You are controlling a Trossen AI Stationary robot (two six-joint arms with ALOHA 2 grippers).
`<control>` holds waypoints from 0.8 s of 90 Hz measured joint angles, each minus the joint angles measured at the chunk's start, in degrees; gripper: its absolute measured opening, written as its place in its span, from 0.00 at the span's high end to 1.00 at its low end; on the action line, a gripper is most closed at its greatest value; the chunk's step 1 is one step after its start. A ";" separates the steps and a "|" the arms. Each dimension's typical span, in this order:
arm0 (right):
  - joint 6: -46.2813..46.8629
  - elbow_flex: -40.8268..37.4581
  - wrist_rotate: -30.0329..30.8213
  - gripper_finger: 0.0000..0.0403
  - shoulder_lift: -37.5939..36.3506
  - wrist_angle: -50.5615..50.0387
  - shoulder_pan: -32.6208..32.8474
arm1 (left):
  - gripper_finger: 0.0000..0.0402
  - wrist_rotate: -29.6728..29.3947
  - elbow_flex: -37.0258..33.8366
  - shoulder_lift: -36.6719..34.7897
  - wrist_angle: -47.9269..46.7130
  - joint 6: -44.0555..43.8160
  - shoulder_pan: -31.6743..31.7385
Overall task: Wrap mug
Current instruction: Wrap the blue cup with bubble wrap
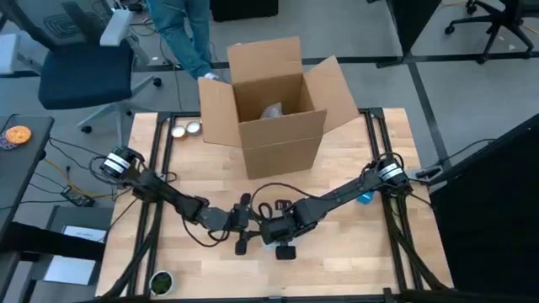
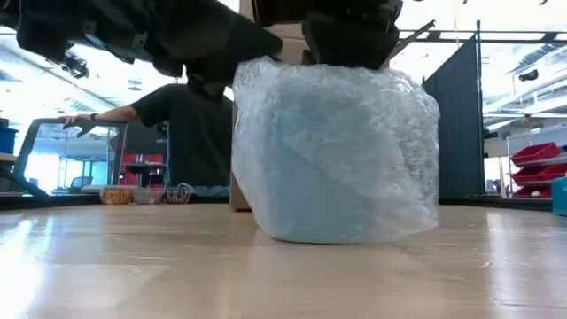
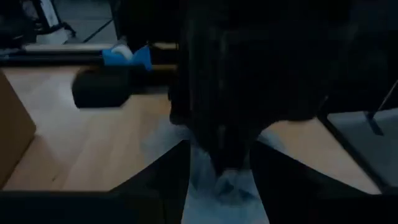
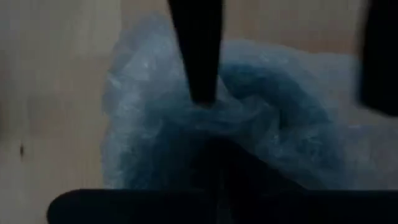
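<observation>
- Mug [image 2: 341,159]: pale blue, rounded, sheathed in crinkly clear bubble wrap [image 2: 390,115]; stands on the wood table [image 2: 133,266], near its front edge, centre.
- Right gripper [image 4: 205,99]: a dark finger pushed into the wrap's gathered top (pinch or not – can't tell).
- Left gripper [image 1: 244,225]: beside the bundle, grip unclear.
- High view: open cardboard box [image 1: 274,105] behind w/ clear wrap inside; low view hides most of it.

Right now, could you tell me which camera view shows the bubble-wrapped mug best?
The low view: the bubble-wrapped mug fills the frame, standing on the table. The right wrist view shows its bunched top close up, the left wrist view only a scrap, and the high view hides it under the grippers.
</observation>
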 joint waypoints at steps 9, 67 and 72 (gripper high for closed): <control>0.22 -0.06 -0.17 1.00 0.00 1.79 0.17 | 0.62 2.18 2.13 3.69 0.76 0.40 0.01; 0.95 15.71 6.17 1.00 0.13 -20.55 1.51 | 0.62 4.93 4.18 6.29 0.26 1.48 0.78; 1.22 15.74 6.72 1.00 0.13 -20.73 1.22 | 0.62 5.49 4.16 6.29 0.24 1.51 0.78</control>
